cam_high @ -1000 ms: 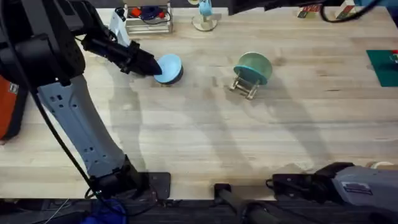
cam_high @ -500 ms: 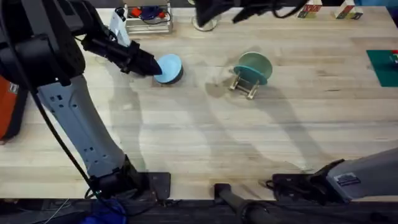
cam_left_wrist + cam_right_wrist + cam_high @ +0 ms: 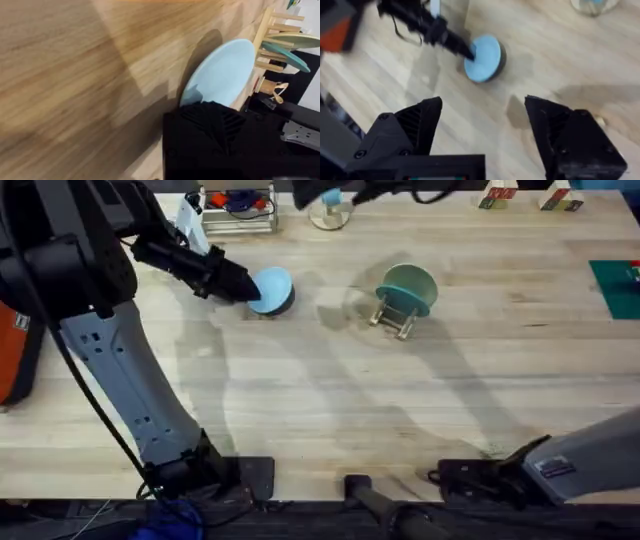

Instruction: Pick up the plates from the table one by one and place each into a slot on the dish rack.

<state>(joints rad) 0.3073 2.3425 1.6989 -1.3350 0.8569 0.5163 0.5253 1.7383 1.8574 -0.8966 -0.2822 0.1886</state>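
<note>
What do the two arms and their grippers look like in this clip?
Both arms are black with pale grey link covers. The left arm has a black cable along it; its gripper is black. The right arm carries a small label. The right gripper has chunky black fingers with angular tips.

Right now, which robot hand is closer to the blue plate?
The left one. The left gripper is right at the blue plate's edge, gripping it. The right gripper is open and hangs above the table, well away from it.
</note>
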